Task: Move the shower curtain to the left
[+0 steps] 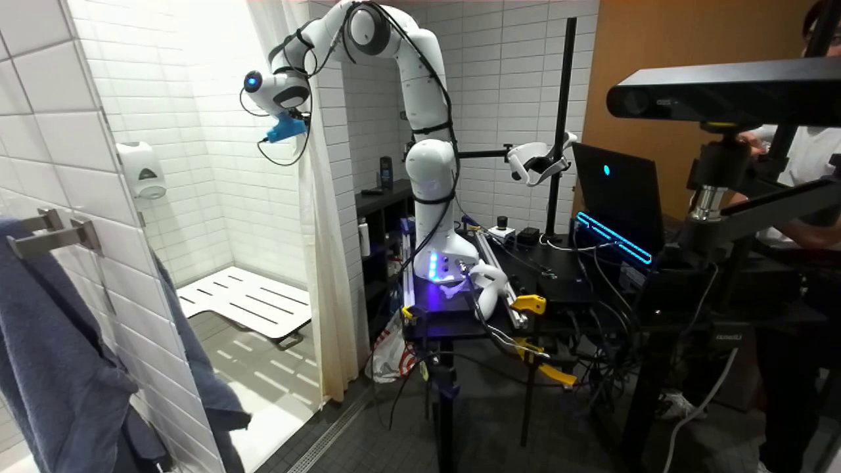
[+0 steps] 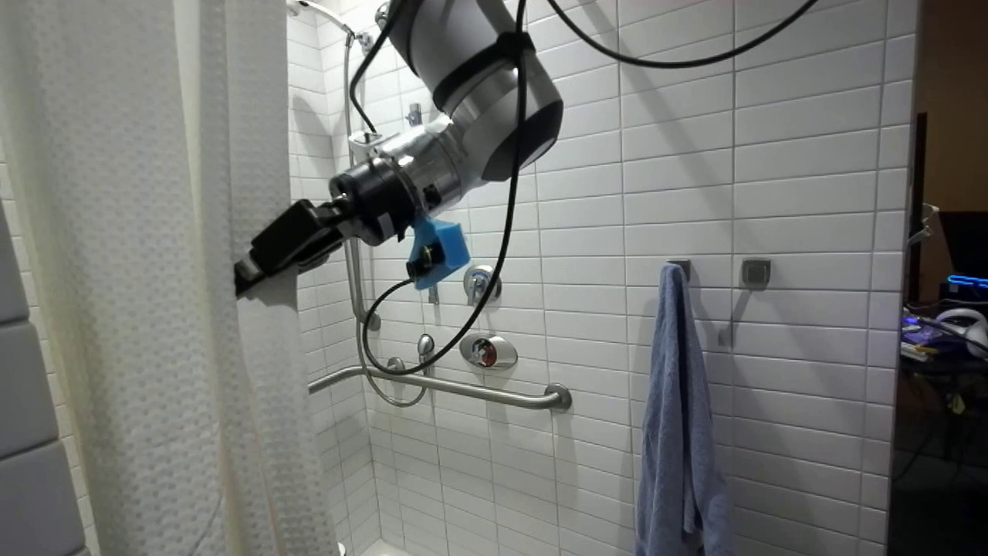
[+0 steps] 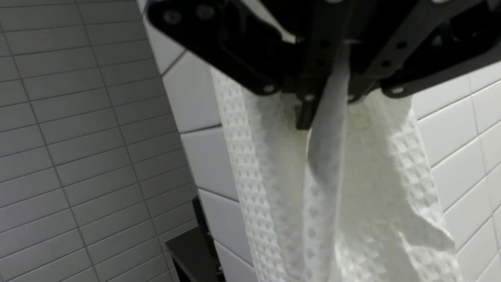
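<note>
- Fingers (image 2: 287, 235) of a white robot arm (image 1: 424, 98) stand narrow at the shower curtain (image 2: 147, 270), a fold of its textured white fabric running up between them; the wrist view is dark around the tips, yet the fold appears pinched there.
- The shower curtain hangs in long pleats at the edge of a tiled stall (image 1: 217, 157); in an exterior view it falls just beside the end of a wall (image 1: 336, 164), its hem near a floor drain (image 1: 332, 431).
- The robot arm rises from a black worktop (image 1: 463, 330), bends high and reaches toward the stall; a blue mount (image 2: 448, 251) sits at its wrist.
- Inside the stall, a slotted white bench (image 1: 250, 299) and a dispenser (image 1: 140, 164); a steel grab bar (image 2: 478, 392) runs below a shower control (image 2: 494, 351).
- A blue towel (image 2: 683, 417) hangs from a wall hook (image 2: 684, 266) in an exterior view, well apart from the fingers.
- By the arm's base, a white controller (image 1: 487, 302) and a yellow clamp (image 1: 531, 303); a headset (image 1: 525, 156) hangs by a black post (image 1: 565, 79), near a laptop (image 1: 621, 190) with a blue-lit edge.
- At far right of an exterior view, a person (image 1: 805, 144), partly cut off.
</note>
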Robot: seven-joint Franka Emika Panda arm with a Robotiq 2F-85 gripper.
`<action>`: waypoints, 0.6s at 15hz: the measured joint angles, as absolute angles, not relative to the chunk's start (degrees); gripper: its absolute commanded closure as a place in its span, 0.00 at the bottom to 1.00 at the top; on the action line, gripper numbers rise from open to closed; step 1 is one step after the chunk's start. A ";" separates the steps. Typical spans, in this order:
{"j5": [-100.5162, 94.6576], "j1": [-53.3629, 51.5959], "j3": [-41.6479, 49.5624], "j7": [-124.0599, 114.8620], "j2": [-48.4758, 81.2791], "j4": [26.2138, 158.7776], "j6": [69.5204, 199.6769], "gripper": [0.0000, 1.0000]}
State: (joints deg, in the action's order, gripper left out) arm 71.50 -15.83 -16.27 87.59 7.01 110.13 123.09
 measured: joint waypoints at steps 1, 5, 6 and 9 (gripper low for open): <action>71.66 -16.18 -16.60 87.57 7.11 110.01 122.91 0.99; 71.81 -17.54 -17.80 87.53 7.63 109.47 122.10 0.99; 71.81 -17.88 -18.09 87.52 7.83 109.26 122.00 0.99; 71.81 -18.77 -18.82 87.50 8.51 108.51 121.42 0.99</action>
